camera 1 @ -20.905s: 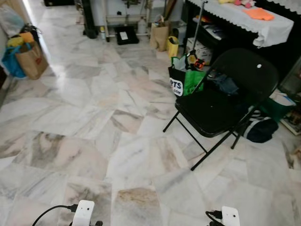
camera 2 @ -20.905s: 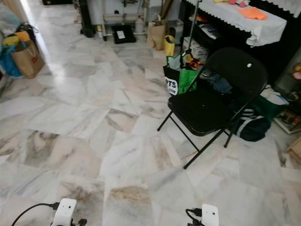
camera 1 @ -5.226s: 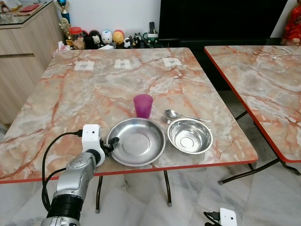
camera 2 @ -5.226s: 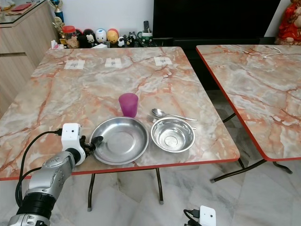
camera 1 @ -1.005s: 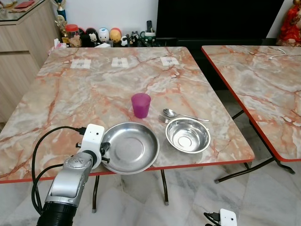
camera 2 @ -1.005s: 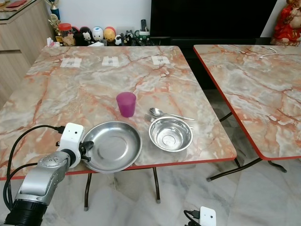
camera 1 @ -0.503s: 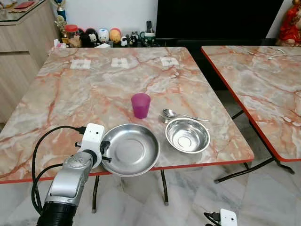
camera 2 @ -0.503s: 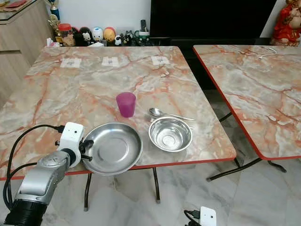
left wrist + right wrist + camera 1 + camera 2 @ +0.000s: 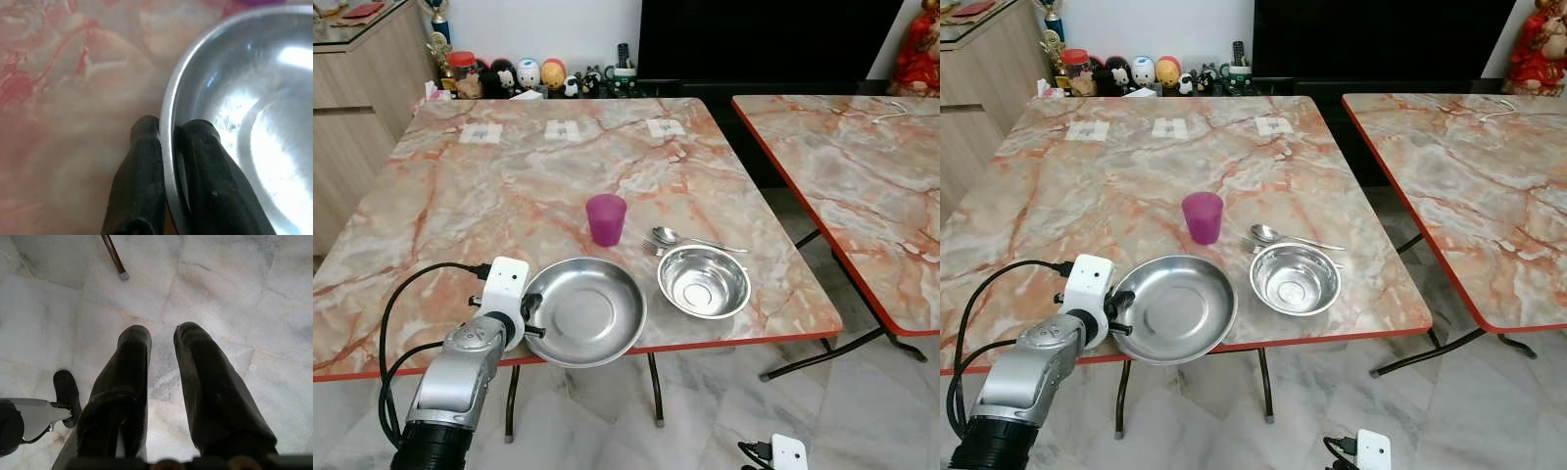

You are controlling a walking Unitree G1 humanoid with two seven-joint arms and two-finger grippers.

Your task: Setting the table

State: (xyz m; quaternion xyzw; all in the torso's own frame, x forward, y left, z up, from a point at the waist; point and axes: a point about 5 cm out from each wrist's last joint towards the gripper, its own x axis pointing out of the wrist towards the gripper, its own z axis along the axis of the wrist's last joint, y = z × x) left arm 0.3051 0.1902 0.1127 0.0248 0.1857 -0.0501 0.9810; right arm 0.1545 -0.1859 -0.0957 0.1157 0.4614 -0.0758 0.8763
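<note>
The marble-patterned surface point(image 9: 509, 186) carried the tableware near its front edge. A large steel plate point(image 9: 587, 311) lay at that edge, its rim jutting slightly past it. The left gripper point(image 9: 167, 128) held the plate's left rim, its fingers point(image 9: 142, 161) closed with one either side of the rim. Right of the plate sat a steel bowl point(image 9: 704, 282), with a spoon point(image 9: 685, 238) and fork just behind it. A purple cup point(image 9: 606, 218) stood behind the plate. The right gripper point(image 9: 162, 335) hung over the marble floor point(image 9: 220, 293), fingers slightly parted, holding nothing.
</note>
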